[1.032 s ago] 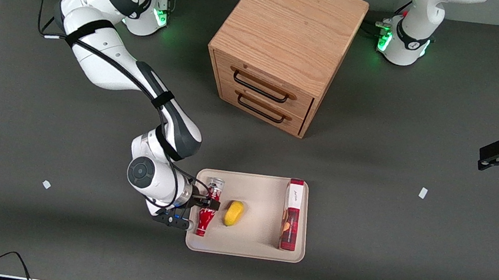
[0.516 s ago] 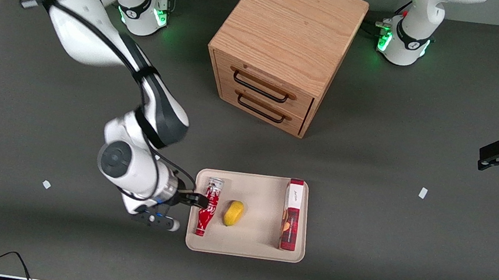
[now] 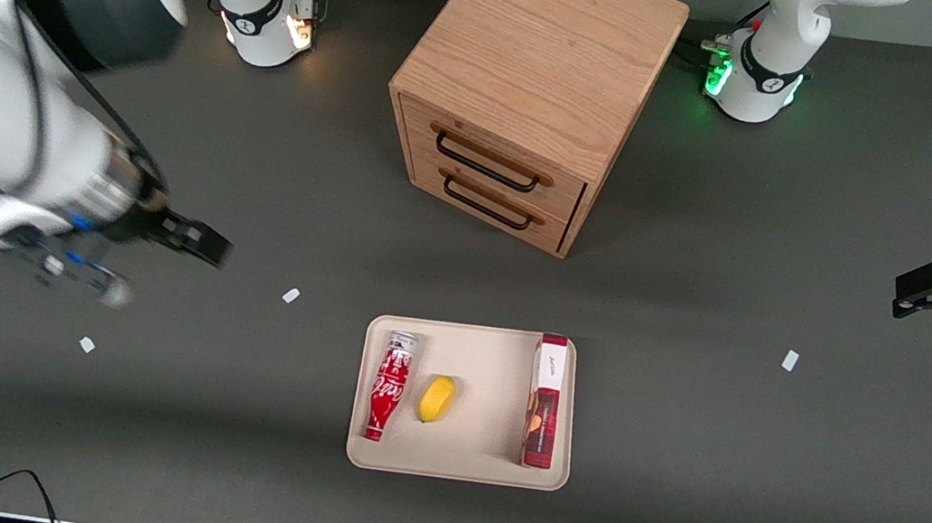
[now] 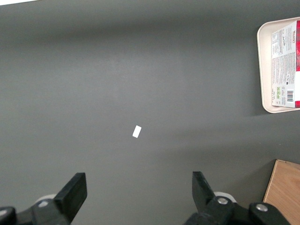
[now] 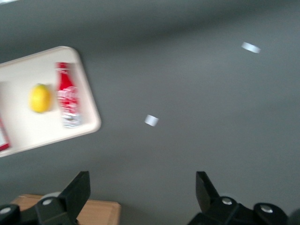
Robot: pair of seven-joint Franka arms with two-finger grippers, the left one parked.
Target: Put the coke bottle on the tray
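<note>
- Dark grey table (image 3: 681,419), matte, evenly lit.
- Wooden two-drawer cabinet (image 3: 537,80), black handles, toward the parked arm's end from the gripper (image 3: 200,242).
- White scraps (image 3: 291,295) near the gripper.

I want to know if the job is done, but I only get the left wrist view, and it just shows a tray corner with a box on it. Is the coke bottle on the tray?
Observer: Yes. The coke bottle lies on its side on the tray, at the end toward the working arm.
Operator: Is anything next to it?
Observer: A yellow fruit lies between the bottle and the box, touching neither.
Operator: Where is the gripper?
Observer: The gripper is open and holds nothing. It hangs above the table toward the working arm's end, well apart from the tray.
</note>
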